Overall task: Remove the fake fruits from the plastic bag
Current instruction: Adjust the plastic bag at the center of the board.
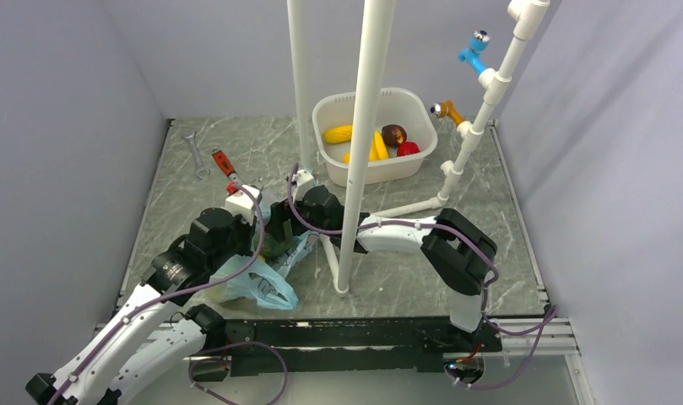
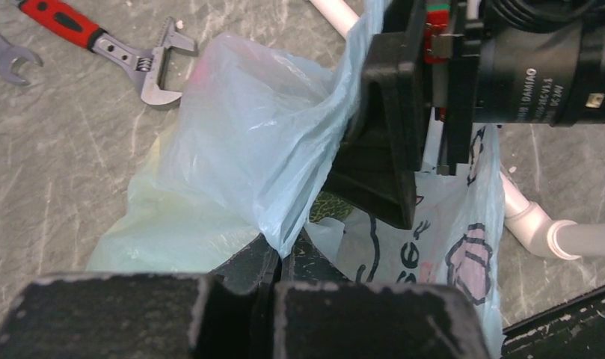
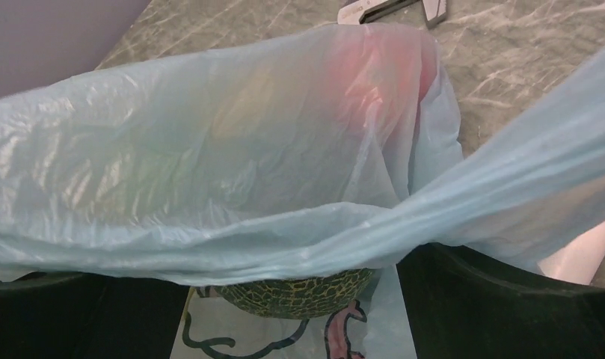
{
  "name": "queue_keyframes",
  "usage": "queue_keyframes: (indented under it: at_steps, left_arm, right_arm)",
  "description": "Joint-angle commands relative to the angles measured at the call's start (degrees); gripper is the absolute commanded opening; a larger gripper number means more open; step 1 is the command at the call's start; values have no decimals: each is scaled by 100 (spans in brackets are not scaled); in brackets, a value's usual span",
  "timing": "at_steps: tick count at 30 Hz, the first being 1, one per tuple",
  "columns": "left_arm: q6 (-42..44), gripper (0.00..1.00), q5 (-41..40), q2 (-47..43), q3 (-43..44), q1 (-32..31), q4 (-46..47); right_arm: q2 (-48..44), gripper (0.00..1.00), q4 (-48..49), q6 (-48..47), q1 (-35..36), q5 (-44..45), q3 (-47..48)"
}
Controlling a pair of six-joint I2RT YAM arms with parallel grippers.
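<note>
One dark green fruit sits squarely within the wide-spread right gripper (left gripper pinches the plastic bag).

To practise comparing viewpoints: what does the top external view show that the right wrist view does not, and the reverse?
Only the top view: the white tub holding fruits, and the white pipe frame. Only the right wrist view: the net pattern on the green fruit between the open right end effector's fingers, and a reddish tint through the plastic. Both: the light blue plastic bag and the grey table.
</note>
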Motion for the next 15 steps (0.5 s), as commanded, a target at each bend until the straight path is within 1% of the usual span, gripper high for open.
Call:
queue_keyframes:
  at_steps: [1,3,5,7,8,10,11,15]
  left_arm:
    - [-46,0,-465,-231,-12,57,250]
    - [-100,0,-672,-345,-22,88,240]
    - [-133,0,-822,-460,-35,134,248]
    - [-149,0,-910,-564,-52,188,271]
    - [-156,0,-951,-608,-64,209,276]
    - [-160,0,-1025,-655,-67,241,271]
    - [-167,0,-1047,-678,-67,244,261]
    - [-165,0,-1101,-732,-93,261,280]
  right_arm:
    - [142,92,237,-48,16,445,-384]
    - [34,86,258,14,11,481,-703]
    - [-138,78,485,112,16,391,-1136]
    - [-354,67,616,195,20,282,-1510]
    - [-489,64,622,244,16,255,-1690]
    - [-819,61,676,344,21,187,-2009]
    - [-960,61,728,349,21,0,-2131]
    - [-1329,59,767,332,17,-494,-2302]
